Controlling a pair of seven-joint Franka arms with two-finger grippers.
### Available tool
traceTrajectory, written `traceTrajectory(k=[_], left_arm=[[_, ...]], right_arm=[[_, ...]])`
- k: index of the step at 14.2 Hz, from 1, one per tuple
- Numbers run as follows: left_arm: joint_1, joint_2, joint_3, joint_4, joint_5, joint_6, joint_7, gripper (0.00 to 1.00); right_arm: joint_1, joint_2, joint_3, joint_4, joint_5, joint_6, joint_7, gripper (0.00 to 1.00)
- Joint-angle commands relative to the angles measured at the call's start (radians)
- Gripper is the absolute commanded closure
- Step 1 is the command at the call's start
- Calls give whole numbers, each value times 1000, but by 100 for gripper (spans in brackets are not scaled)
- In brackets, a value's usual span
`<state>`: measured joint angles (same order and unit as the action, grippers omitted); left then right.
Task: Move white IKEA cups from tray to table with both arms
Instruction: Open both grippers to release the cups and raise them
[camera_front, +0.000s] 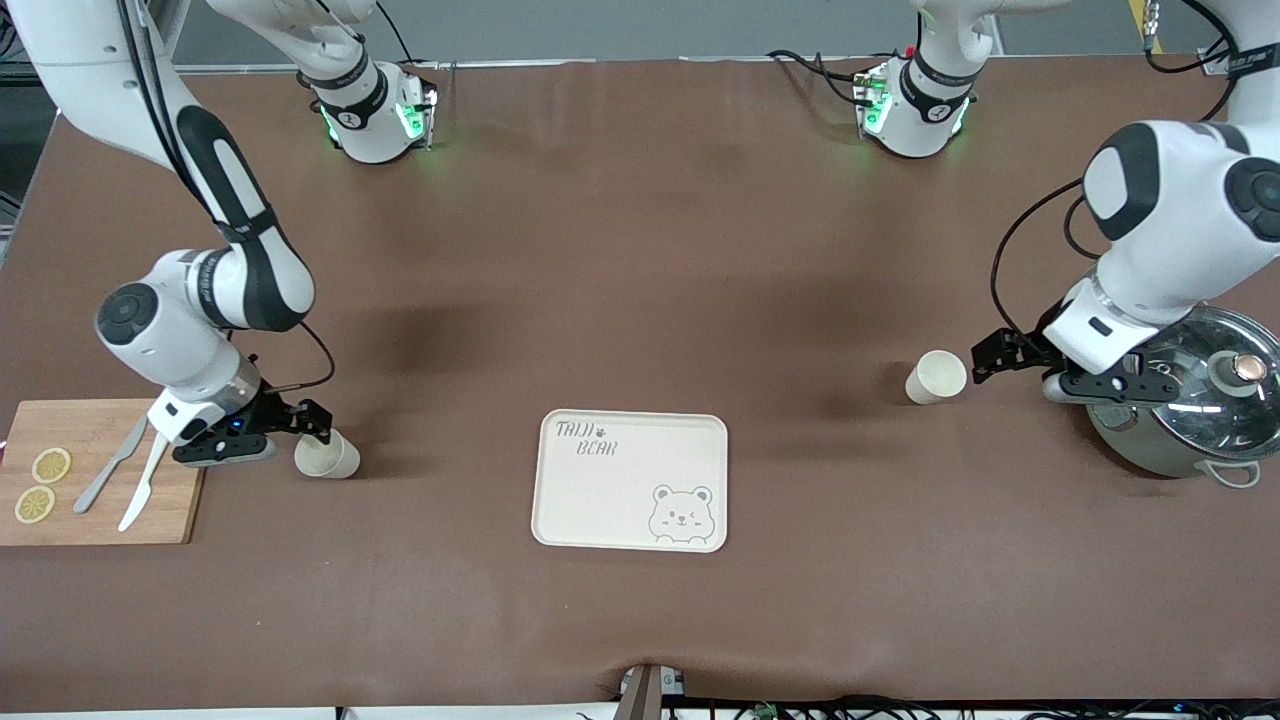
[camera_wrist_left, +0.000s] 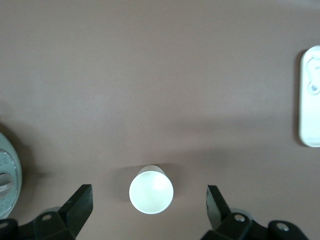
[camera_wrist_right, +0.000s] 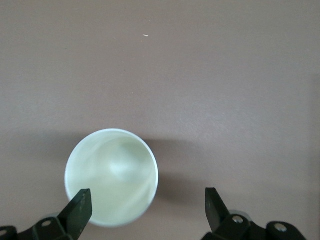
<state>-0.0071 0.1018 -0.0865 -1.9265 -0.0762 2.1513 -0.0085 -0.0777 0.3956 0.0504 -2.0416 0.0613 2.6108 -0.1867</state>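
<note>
Two white IKEA cups stand upright on the brown table, apart from the tray. One cup (camera_front: 936, 377) is toward the left arm's end. My left gripper (camera_front: 987, 360) hangs over it, open, and in the left wrist view the cup (camera_wrist_left: 151, 189) sits midway between the wide-spread fingers of that gripper (camera_wrist_left: 149, 206), touching neither. The other cup (camera_front: 326, 457) is toward the right arm's end. My right gripper (camera_front: 308, 428) is open over it; in the right wrist view this cup (camera_wrist_right: 111, 177) lies off to one finger's (camera_wrist_right: 79, 209) side of the gripper (camera_wrist_right: 148, 209).
A cream tray (camera_front: 610, 500) with a bear print lies mid-table, nearer the front camera than both cups; its edge (camera_wrist_left: 310, 100) shows in the left wrist view. A wooden board (camera_front: 105, 500) with lemon slices and cutlery lies beside the right gripper. A steel pot (camera_front: 1190, 400) with glass lid stands under the left arm.
</note>
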Motion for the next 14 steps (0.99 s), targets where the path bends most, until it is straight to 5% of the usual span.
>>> traceTrajectory(k=[1,5,14], left_arm=[[-25,22,-4,124,29,-131,-74,0],[-54,27,-4,285,61,-315,-126,0],[-63,-25,4,443,69,-521,-123,0]], right_arm=[[-21,-49,9,50,29,-141,-31,0],[-22,-75,5,130,29,-296,-27,0],[-28,-132,0,441,22,-805,-8,0]])
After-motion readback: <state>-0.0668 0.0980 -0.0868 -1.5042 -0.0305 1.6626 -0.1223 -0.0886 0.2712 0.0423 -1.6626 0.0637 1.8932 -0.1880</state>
